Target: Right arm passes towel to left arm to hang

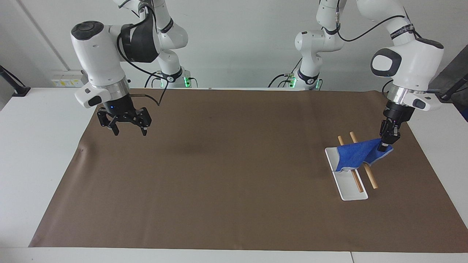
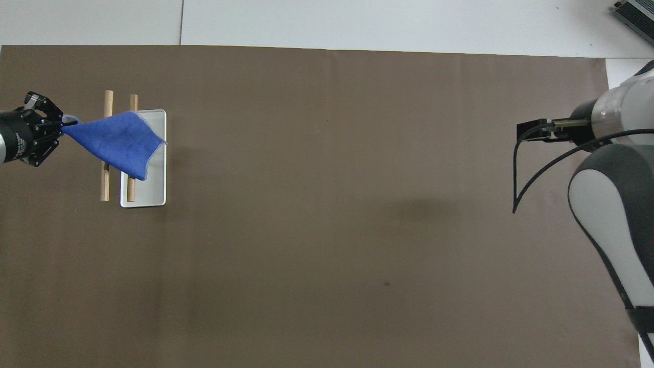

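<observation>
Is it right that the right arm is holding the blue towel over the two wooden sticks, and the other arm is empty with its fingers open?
Not quite. The left gripper holds the towel, pinching one corner while the cloth drapes over the two wooden rods of the white rack. The right gripper is the empty one, fingers open, over the brown mat. The facing view shows it.
</observation>
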